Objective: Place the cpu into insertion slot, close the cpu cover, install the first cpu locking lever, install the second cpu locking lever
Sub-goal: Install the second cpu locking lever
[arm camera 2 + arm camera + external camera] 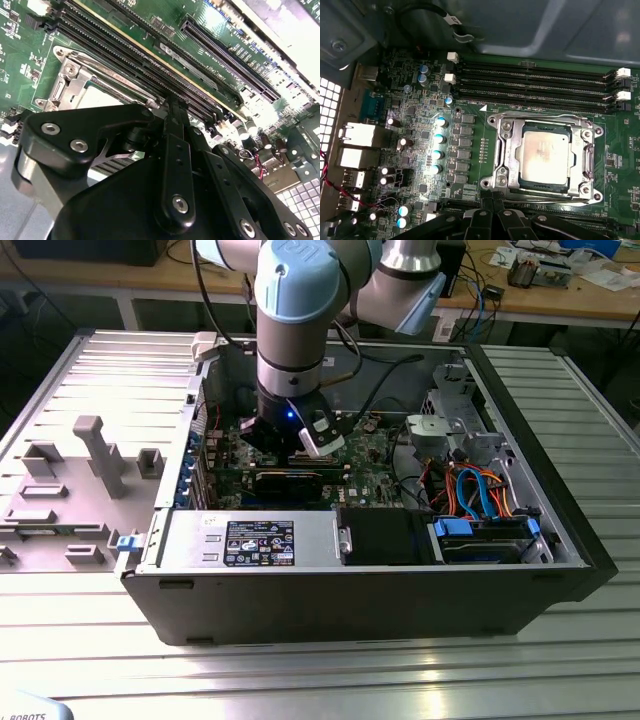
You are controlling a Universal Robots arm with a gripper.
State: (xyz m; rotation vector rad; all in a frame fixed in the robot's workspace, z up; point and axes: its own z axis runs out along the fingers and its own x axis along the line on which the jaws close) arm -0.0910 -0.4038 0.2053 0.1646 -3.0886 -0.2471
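Right now the cpu (543,156) sits inside the insertion slot (508,150), the cpu cover (585,159) down flat around it; the claw (492,207), clenched and holding nothing, hangs just beside the socket.

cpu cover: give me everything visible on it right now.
The cpu cover is a thin silver metal frame, closed flat over the insertion slot. Through its square window shows the cpu, dull grey-tan, seated. It lies level on the green motherboard, beside the memory slots. The gripper sits close by its edge; contact cannot be judged.
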